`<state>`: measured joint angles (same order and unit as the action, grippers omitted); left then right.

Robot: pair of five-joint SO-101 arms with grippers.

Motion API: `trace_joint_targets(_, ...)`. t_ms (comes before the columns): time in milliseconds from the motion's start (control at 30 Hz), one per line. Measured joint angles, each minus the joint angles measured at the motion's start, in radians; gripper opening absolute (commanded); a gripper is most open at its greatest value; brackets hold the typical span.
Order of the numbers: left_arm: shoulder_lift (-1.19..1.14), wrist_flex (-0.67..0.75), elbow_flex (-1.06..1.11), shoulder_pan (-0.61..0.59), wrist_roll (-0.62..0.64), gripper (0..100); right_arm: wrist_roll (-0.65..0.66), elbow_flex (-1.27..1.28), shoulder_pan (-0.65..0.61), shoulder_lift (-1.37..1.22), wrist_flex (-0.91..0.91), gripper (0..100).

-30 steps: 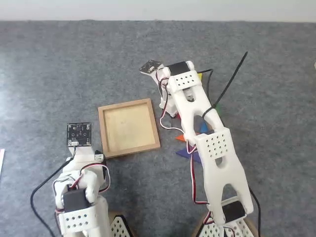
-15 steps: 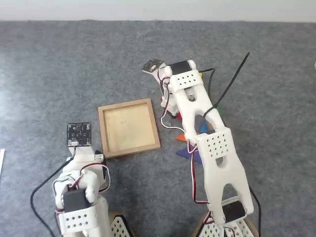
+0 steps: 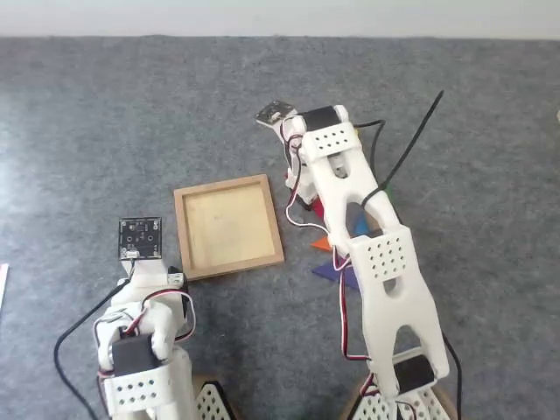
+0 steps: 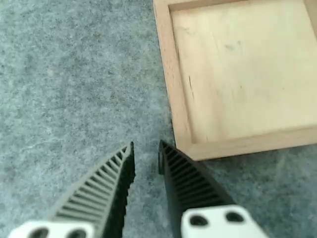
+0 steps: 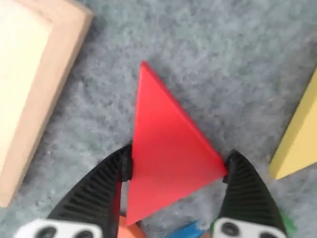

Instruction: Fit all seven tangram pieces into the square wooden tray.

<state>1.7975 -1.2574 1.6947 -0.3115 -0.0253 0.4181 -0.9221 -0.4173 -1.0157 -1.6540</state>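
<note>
Since a second ago, your right arm (image 3: 363, 232) has nudged its wrist a little farther from its base, while the left arm (image 3: 140, 350) and the wooden tray (image 3: 182, 232) have kept their places.

From the high view, you see the tray lying flat on the grey felt of the counter (image 3: 105, 114), with nothing inside it. The left arm sits folded near its own base, just beside the tray's near corner. The right arm stretches out past the tray's far right corner. Under and beside that arm lie the tangram pieces, all outside the tray: the red triangle (image 3: 317, 210) closest to the tray's right side, an orange piece (image 3: 320, 244) and a blue piece (image 3: 360, 228) nearer the arm's base, and a purple piece (image 3: 331, 271) nearest of all.

Through the left wrist view, your left claw (image 4: 146, 148) hangs over bare felt with only a narrow gap between its jaws and nothing in them. Its tips are just beside the tray's outer corner, apart from the rim.

Through the right wrist view, your right claw (image 5: 178, 161) holds the red triangle, one finger against an edge and the other at a corner. The triangle lies flat, apart from the tray's corner. A yellow piece (image 5: 297, 144) lies near it on the other side. Slivers of the orange and blue pieces and a green piece (image 5: 286, 228) peek out close to the claw's base.
</note>
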Motion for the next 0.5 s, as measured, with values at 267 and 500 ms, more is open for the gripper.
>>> trace_joint_targets(267,0.0,0.0,0.0,0.0,0.0,8,-0.043,0.002,-0.044,0.087,-0.055,17.7)
trace_joint_targets(500,0.0,0.0,0.0,0.0,0.0,8,-0.118,0.003,-0.1,0.184,-0.095,17.7)
